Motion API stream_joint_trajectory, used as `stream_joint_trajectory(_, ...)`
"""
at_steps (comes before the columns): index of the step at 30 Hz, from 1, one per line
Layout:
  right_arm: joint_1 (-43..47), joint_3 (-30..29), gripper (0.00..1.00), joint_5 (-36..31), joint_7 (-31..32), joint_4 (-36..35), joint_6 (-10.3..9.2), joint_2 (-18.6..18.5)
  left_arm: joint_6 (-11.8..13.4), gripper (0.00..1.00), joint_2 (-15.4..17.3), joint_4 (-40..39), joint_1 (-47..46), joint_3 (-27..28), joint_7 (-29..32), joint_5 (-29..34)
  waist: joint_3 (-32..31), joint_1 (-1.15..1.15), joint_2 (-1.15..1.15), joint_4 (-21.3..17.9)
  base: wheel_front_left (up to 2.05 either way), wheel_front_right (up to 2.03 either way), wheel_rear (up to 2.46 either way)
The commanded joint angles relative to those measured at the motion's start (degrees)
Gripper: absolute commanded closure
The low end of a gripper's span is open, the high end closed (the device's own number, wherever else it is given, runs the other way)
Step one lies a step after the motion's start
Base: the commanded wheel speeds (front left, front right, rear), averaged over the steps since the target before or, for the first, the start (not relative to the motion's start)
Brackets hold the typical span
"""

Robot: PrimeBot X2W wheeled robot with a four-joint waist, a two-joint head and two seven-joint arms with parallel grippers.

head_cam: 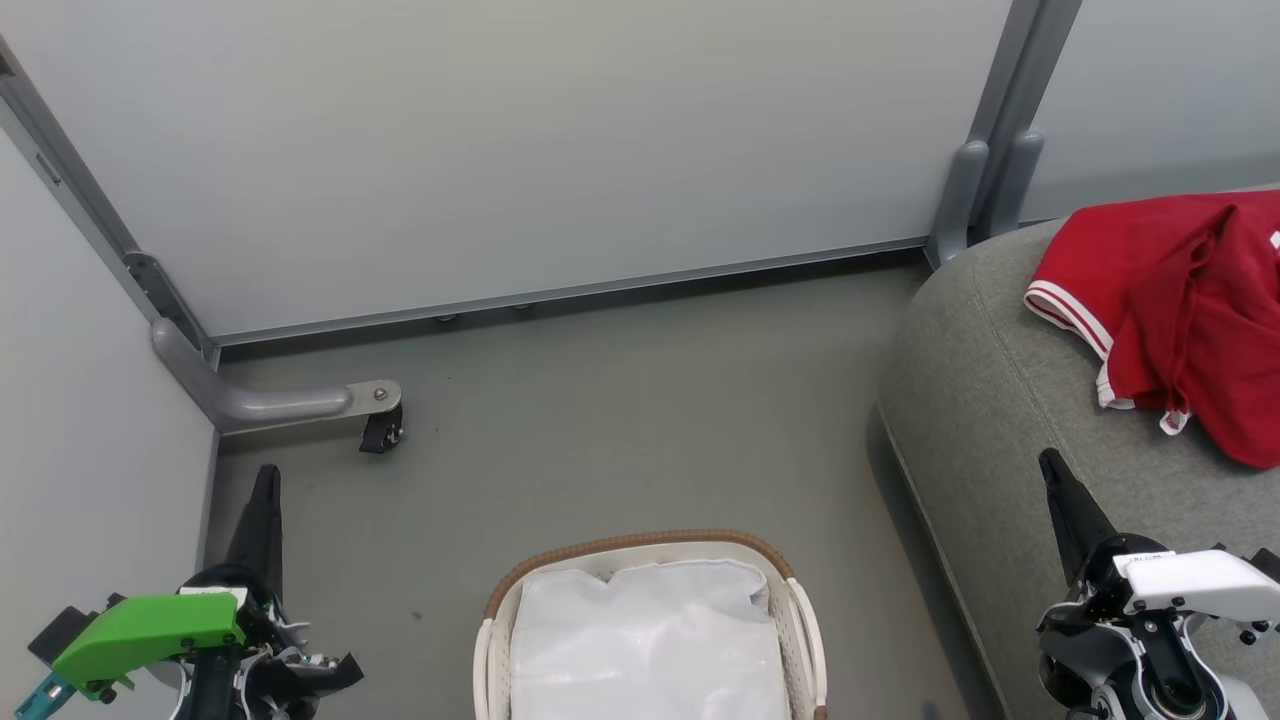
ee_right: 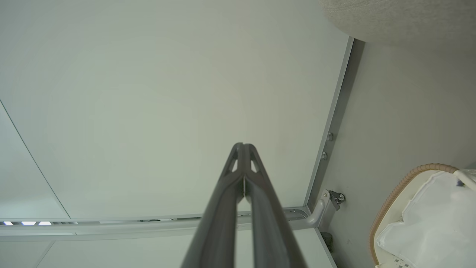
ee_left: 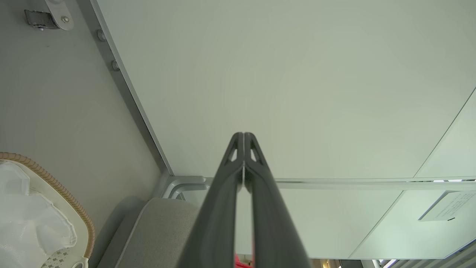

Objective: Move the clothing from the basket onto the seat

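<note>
Red clothing (head_cam: 1185,305) with white-striped trim lies crumpled on the grey seat (head_cam: 985,400) at the right of the head view. The cream basket (head_cam: 650,550) with a brown woven rim stands on the floor at bottom centre, and I see just its white cloth liner (head_cam: 645,640) inside. My left gripper (head_cam: 266,480) is at the lower left, shut and holding nothing, its tips together (ee_left: 243,134). My right gripper (head_cam: 1048,462) is at the lower right over the seat's front part, shut and holding nothing (ee_right: 241,145). The basket's rim (ee_left: 55,182) (ee_right: 405,182) shows in both wrist views.
Pale partition walls (head_cam: 520,140) enclose the back and left. A grey metal foot with a caster (head_cam: 380,425) juts onto the floor at the left. Another post foot (head_cam: 975,200) stands beside the seat's back corner. Grey floor (head_cam: 640,420) lies between basket and wall.
</note>
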Motion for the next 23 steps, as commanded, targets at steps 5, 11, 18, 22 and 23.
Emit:
stream_joint_trajectory(5,-0.48,-0.09,1.0,0.18,0.17,-0.25,-0.02,-0.32,-0.25,1.0,0.13,-0.11,-0.6,0.14,0.24,-0.16,0.0,0.0,0.0,0.0,0.0,0.0,0.0)
stream_joint_trajectory(11,-0.48,-0.09,1.0,0.18,0.17,-0.25,-0.02,-0.32,-0.25,1.0,0.13,-0.11,-0.6,0.13,0.24,-0.16,0.0,0.0,0.0,0.0,0.0,0.0,0.0)
stream_joint_trajectory(18,-0.48,-0.09,1.0,0.18,0.17,-0.25,-0.02,-0.32,-0.25,1.0,0.13,-0.12,-0.6,0.13,0.23,-0.16,0.0,0.0,0.0,0.0,0.0,0.0,0.0)
stream_joint_trajectory(22,-0.48,-0.08,1.0,0.18,0.17,-0.25,-0.02,-0.32,-0.25,1.0,0.12,-0.12,-0.6,0.13,0.23,-0.16,0.0,0.0,0.0,0.0,0.0,0.0,0.0)
stream_joint_trajectory(23,-0.48,-0.08,1.0,0.18,0.17,-0.25,-0.02,-0.32,-0.25,1.0,0.12,-0.12,-0.6,0.13,0.24,-0.16,0.0,0.0,0.0,0.0,0.0,0.0,0.0)
